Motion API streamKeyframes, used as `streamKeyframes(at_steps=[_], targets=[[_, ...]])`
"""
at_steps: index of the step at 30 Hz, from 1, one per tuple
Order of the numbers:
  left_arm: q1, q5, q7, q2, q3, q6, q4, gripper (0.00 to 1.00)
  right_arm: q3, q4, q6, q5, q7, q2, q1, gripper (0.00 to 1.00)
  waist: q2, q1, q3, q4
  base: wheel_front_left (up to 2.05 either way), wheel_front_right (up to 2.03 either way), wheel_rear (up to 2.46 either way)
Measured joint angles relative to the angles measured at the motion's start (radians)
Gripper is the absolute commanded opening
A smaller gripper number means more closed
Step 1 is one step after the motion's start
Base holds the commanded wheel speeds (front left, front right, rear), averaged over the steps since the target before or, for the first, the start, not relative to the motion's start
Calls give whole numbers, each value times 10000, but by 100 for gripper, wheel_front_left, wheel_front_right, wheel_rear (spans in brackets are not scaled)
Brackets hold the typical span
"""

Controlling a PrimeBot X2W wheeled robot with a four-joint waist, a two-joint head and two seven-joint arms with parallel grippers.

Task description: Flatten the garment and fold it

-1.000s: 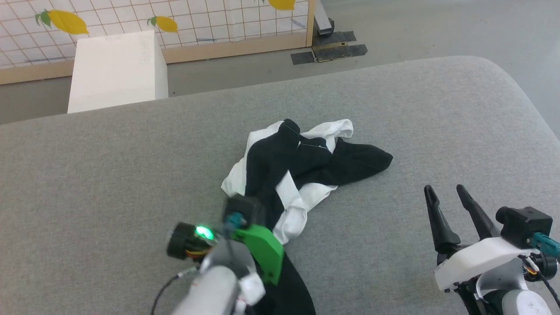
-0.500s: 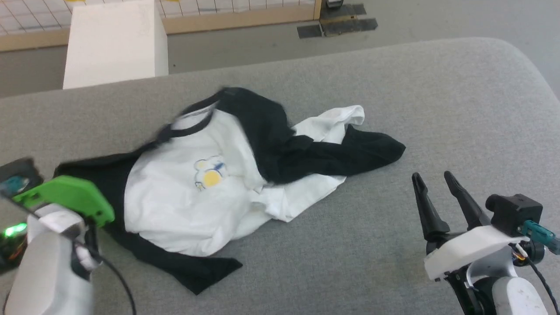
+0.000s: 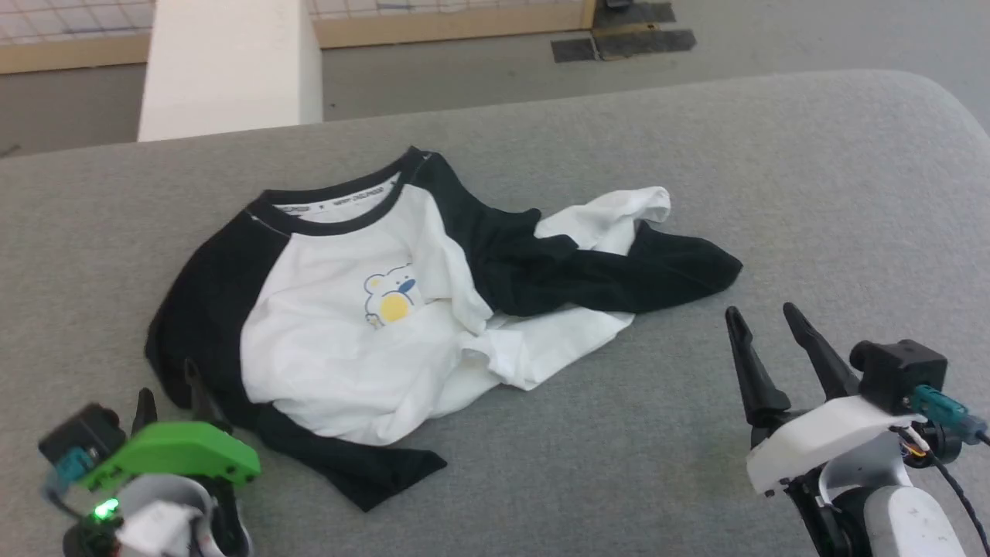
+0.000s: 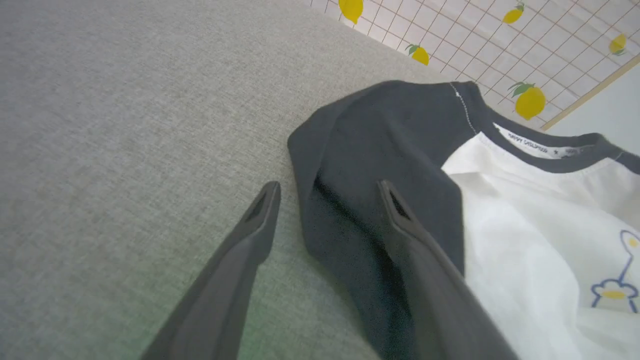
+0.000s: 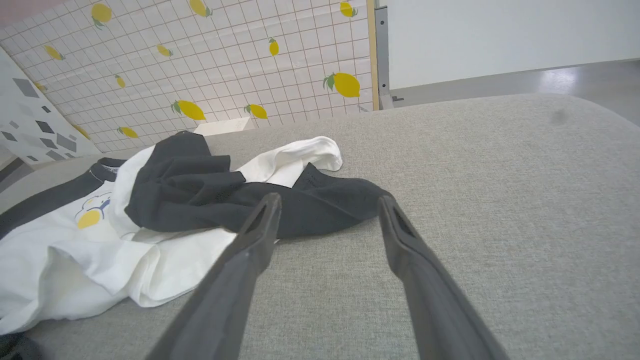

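My garment lies front up, left of centre on the grey upholstered surface. Its black-trimmed neckline points toward the far edge. A small cartoon print sits on the white chest.

From the head view I get the whole spread. One black sleeve is thrown across the bunched white hem on my right. The other black sleeve's end trails toward the near edge.

My left wrist view brings up finer things, such as the white stitching on the shoulder seam and the printed strip inside the collar (too small for me to read).

My left gripper stands wide open with nothing in it. One finger is over the black shoulder cloth and the other over bare grey, with the sleeve's folded edge between them. I cannot tell whether either finger touches.

My right gripper is also spread wide and empty. It is over bare upholstery, near the dark sleeve's tip but apart from it. Its wrist view looks low across the rumpled folds to a lemon-printed grid panel.

To my right the surface runs bare to its rounded corner. Beyond the far edge are the floor and a white block.
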Motion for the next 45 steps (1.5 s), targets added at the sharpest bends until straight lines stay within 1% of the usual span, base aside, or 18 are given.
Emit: streamKeyframes(at_steps=[2,4,7,12,14,18,22,26,29,30,31,32,33,34,37,40,42,45], targets=[[249,153,-702,-190,-138,-245,-284,100,59,25,0,-268,-2,2,-36,100,0,0,-94,144,0,0,0],[446,458,-1014,-385,-349,-368,-577,100,121,186,0,-675,4,-6,-179,100,0,0,-175,310,0,0,0],[562,1147,-1145,-658,-759,-575,-1129,100,263,782,0,-1151,176,-194,-626,100,0,0,-254,646,0,0,0],[551,2121,-1183,-911,-1149,-842,-2092,100,360,2326,0,-1198,1091,-462,-1655,100,0,0,-247,1204,0,0,0],[548,2433,-1185,-951,-1371,-853,-2274,100,408,2982,0,-1177,1427,-474,-2192,100,0,0,-187,1432,0,0,0],[475,2466,-1187,-986,-1567,-878,-2380,100,221,4004,0,-1214,1873,-416,-3200,100,0,0,21,1805,0,0,0],[321,2220,-1187,-995,-1948,-811,-2439,100,-447,5101,0,-1649,2366,-334,-4050,100,0,0,339,2136,0,0,0],[110,2134,-1187,-999,-2203,-644,-2491,100,-886,6080,0,-2167,3289,-288,-4715,100,0,0,662,2464,0,0,0],[62,1979,-1187,-1001,-2332,-546,-2497,100,-819,6357,-4,-2259,4157,-339,-5284,100,0,0,864,2681,0,0,0],[61,1921,-1187,-1001,-2345,-523,-2497,100,-736,6403,-4,-2257,4441,-347,-5388,98,0,0,924,2745,0,0,0],[61,1914,-1187,-999,-2347,-510,-2493,100,-663,6408,-4,-2253,4709,-391,-5500,47,0,0,977,2799,0,0,0],[61,1889,-1187,-999,-2355,-510,-2493,100,-543,6399,-6,-2234,4863,-430,-5550,32,0,0,1013,2837,0,0,0],[61,1856,-1187,-999,-2366,-489,-2489,100,-408,6349,-6,-2146,4916,-472,-5584,6,0,0,1047,2870,0,0,0],[63,1848,-1187,-999,-2370,-468,-2485,100,-276,6291,-6,-2029,4916,-508,-5586,0,0,0,1067,2881,0,0,0],[70,1848,-1187,-999,-2391,-468,-2428,100,94,6105,-6,-1718,4826,-594,-5481,0,0,1,1016,2844,0,0,0],[91,1850,-1187,-1001,-2391,-470,-2364,100,104,5710,-4,-1572,4518,-846,-5079,0,0,1,852,2764,0,0,0],[105,1850,-1187,-1001,-2357,-472,-2341,100,-96,5333,6,-1492,4374,-957,-4601,0,0,1,695,2686,0,0,0],[187,1854,-1187,-1003,-2286,-506,-2268,100,-989,4462,6,-1465,4257,-1279,-3526,0,0,1,401,2530,0,0,0]])
